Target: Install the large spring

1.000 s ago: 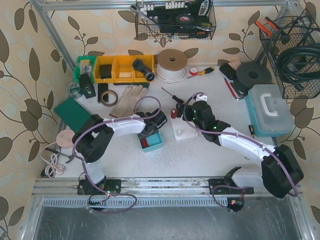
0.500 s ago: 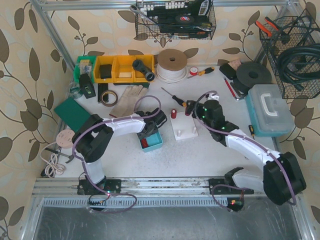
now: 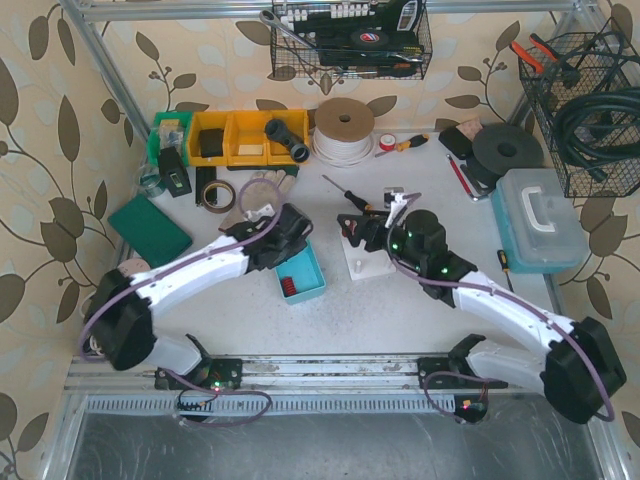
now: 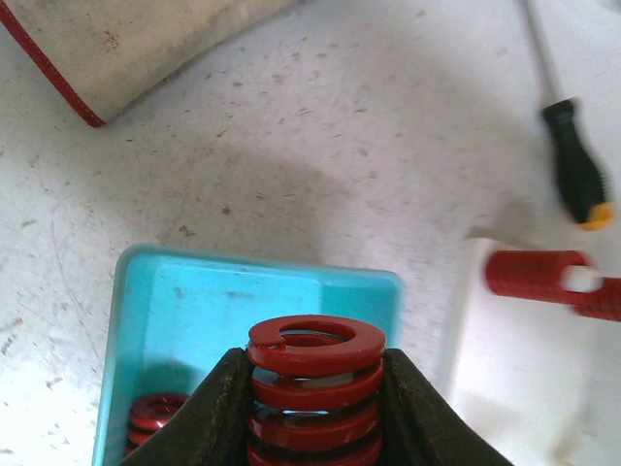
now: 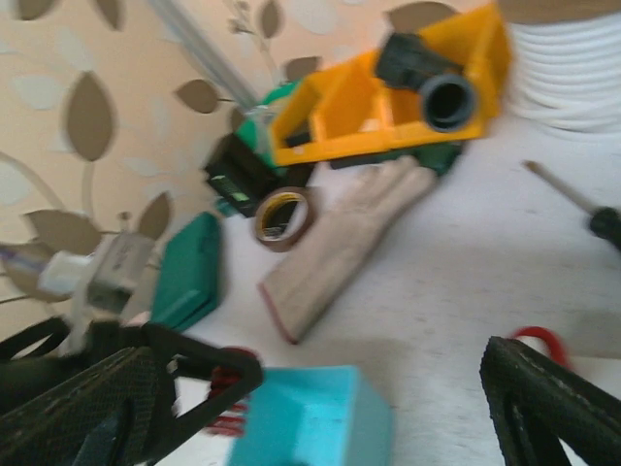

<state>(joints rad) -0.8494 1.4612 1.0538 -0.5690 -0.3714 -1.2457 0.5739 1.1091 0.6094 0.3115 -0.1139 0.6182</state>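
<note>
Large spring (image 4: 312, 388) is red, and the left gripper (image 4: 315, 361) has it pinched tight between its two fingers, up above the big gray table (image 3: 400, 310). The right gripper (image 5: 315, 388) has its fingers wide apart and holds nothing, up by the far end of the white block (image 3: 368, 262). Just beside that block and right under the spring is the blue tray (image 4: 223, 291), with a smaller red spring (image 4: 155, 413) lying inside it.
</note>
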